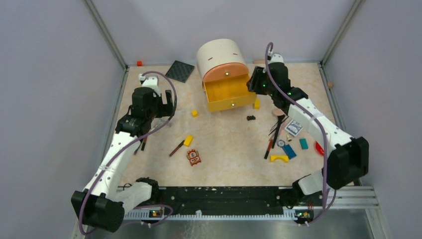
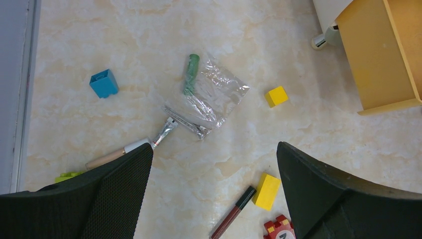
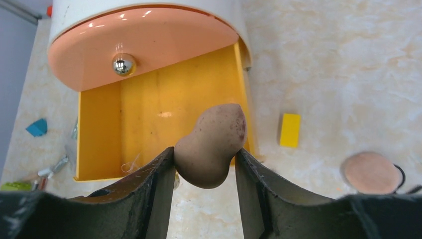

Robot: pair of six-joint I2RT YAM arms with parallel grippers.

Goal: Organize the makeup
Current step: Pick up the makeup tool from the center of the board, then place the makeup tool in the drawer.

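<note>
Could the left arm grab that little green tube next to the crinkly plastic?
Probably yes. The left gripper hangs open, and the green tube lies ahead of it, partly covered by the clear plastic wrapper.

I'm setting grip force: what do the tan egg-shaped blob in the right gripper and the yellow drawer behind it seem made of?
The tan egg-shaped blob looks like soft foam sponge: matte, speckled, pinched in the right gripper. The yellow drawer is likely hard plastic: smooth, with a glossy highlight.
</note>
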